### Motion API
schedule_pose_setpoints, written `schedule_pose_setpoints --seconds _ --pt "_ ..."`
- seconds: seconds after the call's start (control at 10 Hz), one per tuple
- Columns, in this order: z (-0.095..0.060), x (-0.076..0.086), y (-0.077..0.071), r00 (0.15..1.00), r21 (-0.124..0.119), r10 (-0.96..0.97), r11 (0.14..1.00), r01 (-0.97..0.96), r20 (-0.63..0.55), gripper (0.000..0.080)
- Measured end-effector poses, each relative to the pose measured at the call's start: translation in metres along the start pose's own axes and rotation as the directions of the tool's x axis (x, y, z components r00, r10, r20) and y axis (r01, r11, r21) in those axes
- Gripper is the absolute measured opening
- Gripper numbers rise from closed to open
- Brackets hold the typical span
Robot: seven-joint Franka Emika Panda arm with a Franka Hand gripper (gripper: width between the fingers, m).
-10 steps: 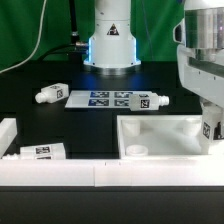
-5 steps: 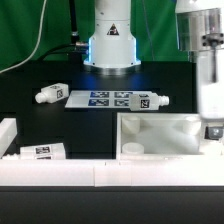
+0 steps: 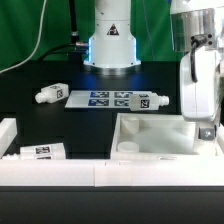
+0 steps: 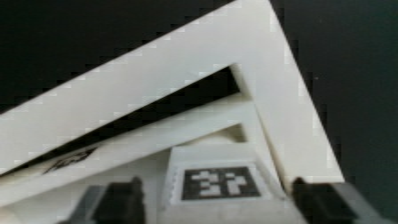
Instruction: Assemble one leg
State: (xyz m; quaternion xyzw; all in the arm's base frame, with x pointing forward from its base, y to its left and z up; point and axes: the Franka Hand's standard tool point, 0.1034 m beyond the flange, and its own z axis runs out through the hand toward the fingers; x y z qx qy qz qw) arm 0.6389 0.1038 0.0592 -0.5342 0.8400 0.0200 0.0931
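In the wrist view a white leg (image 4: 221,178) with a square tag stands between my gripper's (image 4: 217,192) two dark fingers (image 4: 118,200), with a small gap on each side. The jaws stand open around it. It stands upright in a corner of the white tabletop (image 4: 196,75). In the exterior view my gripper (image 3: 205,131) is low at the right side of the tabletop (image 3: 150,128), and it hides this leg. Three more legs lie on the table: one at the left (image 3: 49,95), one by the marker board's right end (image 3: 156,100), one at the front left (image 3: 40,150).
The marker board (image 3: 108,98) lies at the middle back, in front of the arm's base (image 3: 110,45). A white rail (image 3: 100,172) runs along the front edge and a white block (image 3: 7,133) stands at the left. A white cable (image 3: 40,35) hangs at the back left.
The arm is still low at the exterior view's right, by the tabletop's right side. The tagged leg seen there a second ago is now covered by the hand.
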Motion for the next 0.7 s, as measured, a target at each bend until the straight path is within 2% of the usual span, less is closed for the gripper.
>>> schedule_pose_setpoints --seconds 0.1,0.2,0.4,0.7 --pt "-0.003 -0.002 -0.001 1.0 0.003 -0.014 1.0 0.014 0.004 0.0549" --pt "-0.017 -0.006 -0.002 0.999 0.013 -0.035 0.999 0.034 0.019 0.0627" --pt "-0.05 -0.011 -0.009 0.996 0.041 -0.072 0.997 0.07 0.048 0.0645" --pt "-0.051 -0.011 -0.009 0.996 0.043 -0.08 0.996 0.078 0.047 0.0649"
